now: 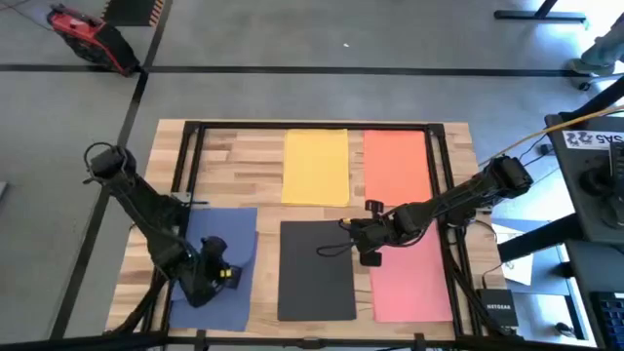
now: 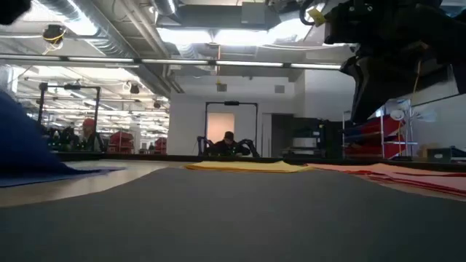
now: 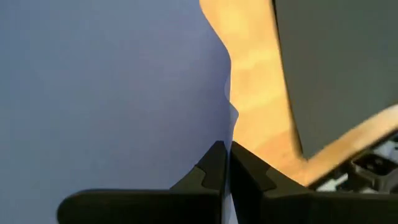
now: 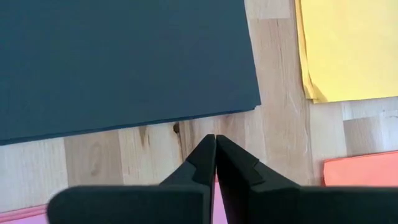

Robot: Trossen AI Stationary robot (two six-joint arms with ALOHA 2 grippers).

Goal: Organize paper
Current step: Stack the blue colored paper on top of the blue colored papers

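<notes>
Five paper stacks on table (image 1: 224,146) | left gripper (image 3: 225,163) pinches blue sheet (image 3: 112,93) edge | right gripper (image 4: 214,152) closed, empty

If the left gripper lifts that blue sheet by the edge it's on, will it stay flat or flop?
Likely flop: the blue sheet looks thin, and its edge already waves where the left gripper is shut on it. It probably weighs little, so it may drag or slide on the smooth wooden table. A one-point pinch may also crease it.
</notes>
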